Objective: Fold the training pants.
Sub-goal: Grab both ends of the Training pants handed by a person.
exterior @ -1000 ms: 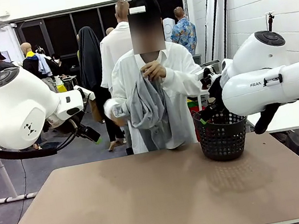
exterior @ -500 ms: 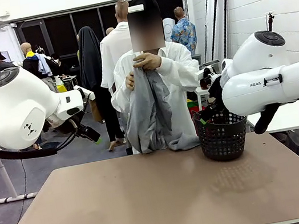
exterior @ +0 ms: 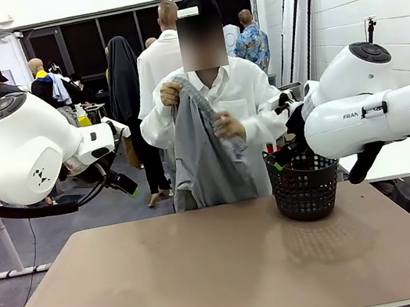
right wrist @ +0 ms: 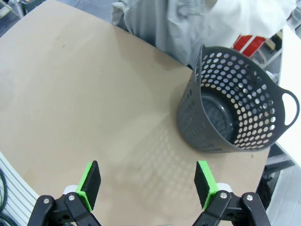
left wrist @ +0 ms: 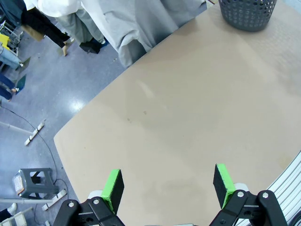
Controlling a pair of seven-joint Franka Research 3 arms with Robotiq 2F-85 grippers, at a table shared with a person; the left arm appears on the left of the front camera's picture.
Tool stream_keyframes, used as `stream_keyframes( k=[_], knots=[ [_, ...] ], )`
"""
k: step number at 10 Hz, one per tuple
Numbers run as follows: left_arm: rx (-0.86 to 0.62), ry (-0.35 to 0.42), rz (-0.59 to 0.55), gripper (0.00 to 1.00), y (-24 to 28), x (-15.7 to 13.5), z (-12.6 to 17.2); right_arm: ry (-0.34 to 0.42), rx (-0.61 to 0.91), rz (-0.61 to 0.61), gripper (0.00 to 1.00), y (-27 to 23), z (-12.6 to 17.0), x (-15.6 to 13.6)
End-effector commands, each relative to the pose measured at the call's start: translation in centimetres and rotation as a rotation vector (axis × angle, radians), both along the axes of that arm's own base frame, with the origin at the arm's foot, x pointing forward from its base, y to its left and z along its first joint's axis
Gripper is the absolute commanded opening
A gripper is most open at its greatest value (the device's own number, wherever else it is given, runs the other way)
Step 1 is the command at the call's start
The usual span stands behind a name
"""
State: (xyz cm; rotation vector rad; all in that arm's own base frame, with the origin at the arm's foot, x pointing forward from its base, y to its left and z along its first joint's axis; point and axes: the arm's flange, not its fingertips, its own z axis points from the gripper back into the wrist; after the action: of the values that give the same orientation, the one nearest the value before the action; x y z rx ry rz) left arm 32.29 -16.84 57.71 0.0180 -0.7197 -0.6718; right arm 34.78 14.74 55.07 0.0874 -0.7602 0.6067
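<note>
Training pants, long axis vertical (midair)

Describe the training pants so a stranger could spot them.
Across the brown table stands a person in a white shirt. The training pants hang from their hands: soft grey cloth with a gathered waistband, beside the black basket.
</note>
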Motion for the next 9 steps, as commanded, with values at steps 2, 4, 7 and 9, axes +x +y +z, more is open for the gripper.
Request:
stream_keyframes(
  k=[2, 4, 7, 9],
  knots=[
    [0.000, -0.002, -0.011, 1.00, 0.11, 0.03, -0.03, 0.000, 0.000, 0.000, 1.00, 0.02, -0.01, 0.00],
    [0.000, -0.002, -0.011, 1.00, 0.11, 0.03, -0.03, 0.000, 0.000, 0.000, 1.00, 0.02, -0.01, 0.00],
    [0.000, -0.002, -0.011, 1.00, 0.11, 0.03, -0.03, 0.000, 0.000, 0.000, 1.00, 0.02, -0.01, 0.00],
    [0.000, -0.002, -0.011, 1.00, 0.11, 0.03, -0.03, 0.000, 0.000, 0.000, 1.00, 0.02, -0.01, 0.00]
  ],
)
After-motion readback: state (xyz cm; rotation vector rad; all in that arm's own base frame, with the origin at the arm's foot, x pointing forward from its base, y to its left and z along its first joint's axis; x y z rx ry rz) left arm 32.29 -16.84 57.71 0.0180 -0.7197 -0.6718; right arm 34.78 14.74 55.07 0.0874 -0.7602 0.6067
